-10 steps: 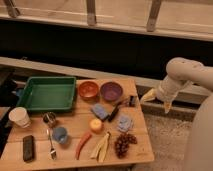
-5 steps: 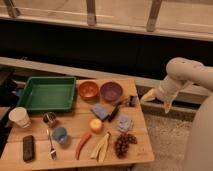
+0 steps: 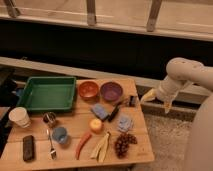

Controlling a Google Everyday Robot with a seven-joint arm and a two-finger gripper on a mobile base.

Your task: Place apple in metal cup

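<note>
The apple, small and yellow-orange, sits on the wooden table near its middle. The metal cup, short and silver with a dark inside, stands to the left of the apple, just in front of the green tray. My gripper hangs off the table's right edge, beyond the back right corner, well away from both apple and cup. Its two yellowish fingers are spread apart and hold nothing.
A green tray, an orange bowl and a purple bowl line the back. A white paper cup, a blue cup, a fork, a red pepper, a banana and grapes also stand on the table.
</note>
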